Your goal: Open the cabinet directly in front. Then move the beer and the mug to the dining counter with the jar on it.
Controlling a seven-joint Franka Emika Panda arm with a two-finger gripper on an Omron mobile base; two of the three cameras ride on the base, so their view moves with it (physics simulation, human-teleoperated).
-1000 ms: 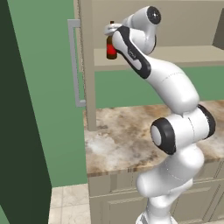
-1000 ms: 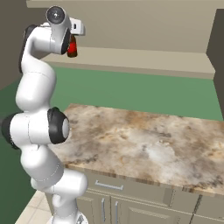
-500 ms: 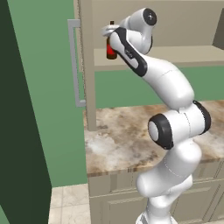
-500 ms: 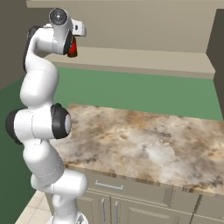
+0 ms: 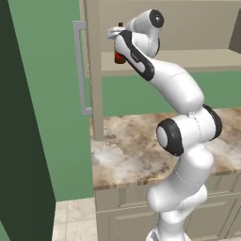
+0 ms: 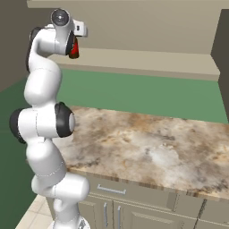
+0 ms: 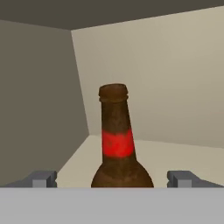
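Note:
The cabinet [image 5: 188, 59] stands open, its left door [image 5: 47, 70] swung wide with a grey bar handle [image 5: 80, 66]. The beer [image 5: 119, 57], a dark brown bottle with a red band, stands upright at the left end of the shelf [image 6: 134, 60]. My gripper [image 7: 113, 179] is open, level with the bottle's shoulder, with one fingertip [image 7: 43, 178] on each side of the beer [image 7: 116, 140] and a gap to each. In the right base view my hand covers most of the beer [image 6: 74, 48]. The mug, the jar and the dining counter are out of view.
Below the cabinet lies a short marble worktop [image 5: 127, 155] over beige drawer units [image 6: 112, 192]. The cabinet's right door [image 6: 221, 44] stands open at the far right. A dark green panel [image 5: 19, 141] rises at the left, and the bent arm stands over the worktop.
The hand has crept a little further into the cabinet toward the beer, and the elbow has shifted slightly. The jaws stay open; the bottle has not moved.

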